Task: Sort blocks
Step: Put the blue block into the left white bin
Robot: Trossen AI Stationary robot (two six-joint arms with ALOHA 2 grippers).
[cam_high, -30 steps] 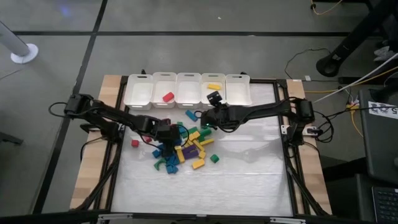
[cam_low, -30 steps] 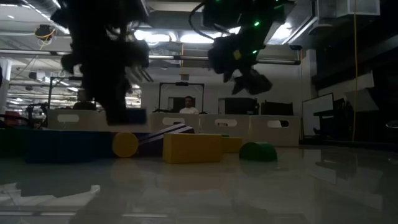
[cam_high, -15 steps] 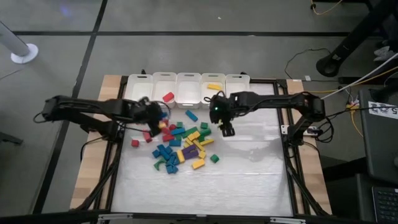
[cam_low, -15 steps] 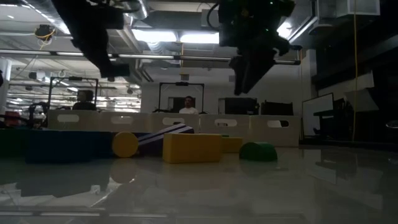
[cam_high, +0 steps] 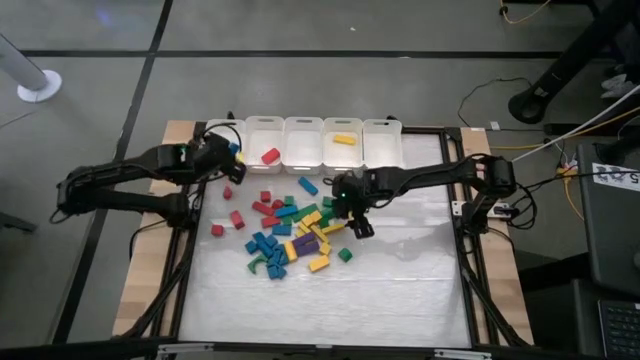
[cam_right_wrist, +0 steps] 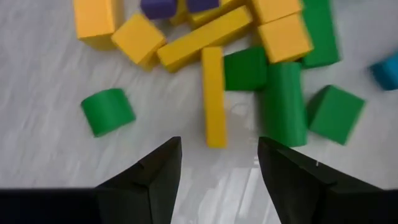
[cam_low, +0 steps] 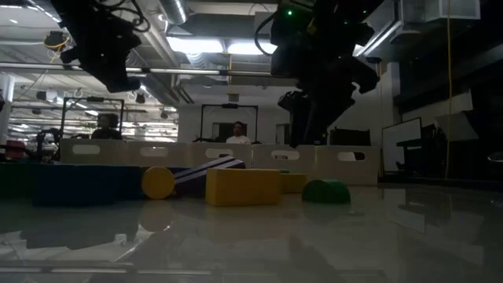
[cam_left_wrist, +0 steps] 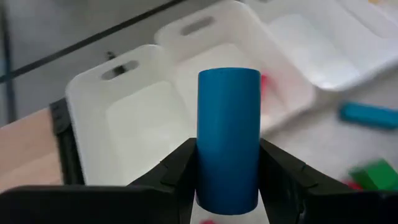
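Jaws: my left gripper [cam_left_wrist: 227,163] is clamped on 1 blue block [cam_left_wrist: 228,138], carried above the leftmost white bin [cam_left_wrist: 134,124] for dropping | my right gripper [cam_right_wrist: 219,163] is spread, empty, over a yellow bar [cam_right_wrist: 213,95] | remaining blocks [cam_high: 290,230] lie heaped mid-table.

Five bins [cam_high: 303,145] sit in a row along the table's [cam_high: 400,300] far edge. One block [cam_high: 270,156] lies in the second bin from the left, another [cam_high: 344,139] in the fourth. The block pile [cam_high: 290,232] lies mid-table, before the bins. Left gripper [cam_high: 228,157] with its block [cam_left_wrist: 227,140] hangs over the leftmost bin. Right gripper [cam_high: 362,228] hangs over the pile's right edge.
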